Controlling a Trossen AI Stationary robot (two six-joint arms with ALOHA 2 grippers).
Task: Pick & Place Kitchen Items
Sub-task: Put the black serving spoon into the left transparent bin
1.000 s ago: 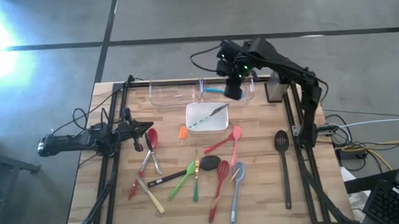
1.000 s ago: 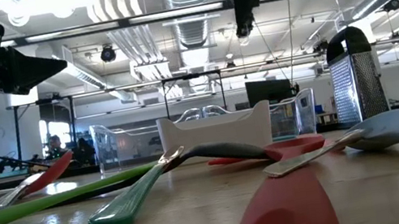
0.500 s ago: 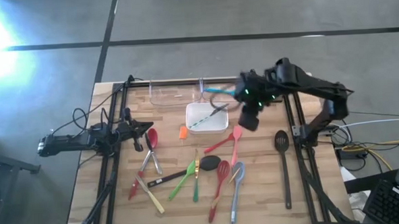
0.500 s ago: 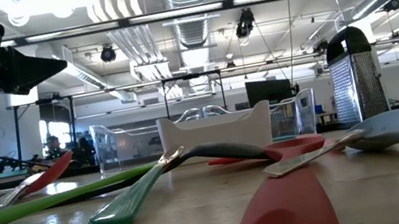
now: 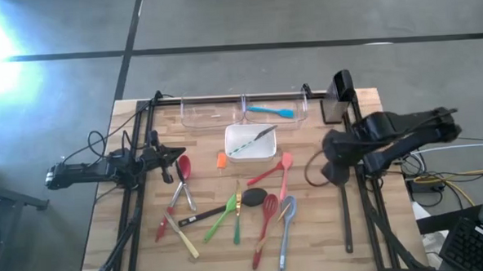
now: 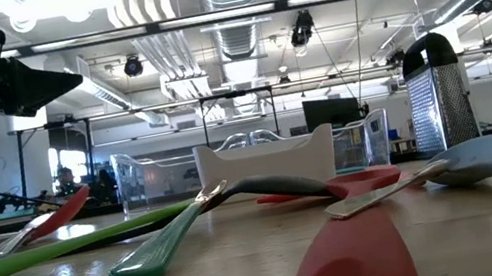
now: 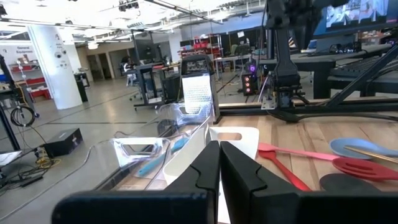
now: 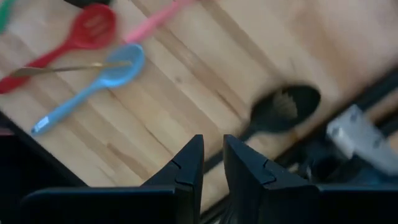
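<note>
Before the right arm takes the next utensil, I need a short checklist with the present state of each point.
1. Right pincer holds nothing: ok, narrow gap, nothing between the fingers.
2. Right pincer over a utensil: ok, above the black slotted spoon at the table's right side.
3. Blue spatula lies inside the right clear bin: ok.
4. Left pincer parked shut at the left side: ok.
5. Spoon free of neighbours: ok, it lies alone.

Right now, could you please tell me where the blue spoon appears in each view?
High view: blue spoon low, right of centre.
Low view: far right.
Left wrist view: beyond the red turner.
Right wrist view: beside the red slotted spoon.
Shared landmark: the thin metal handle across its bowl.
</note>
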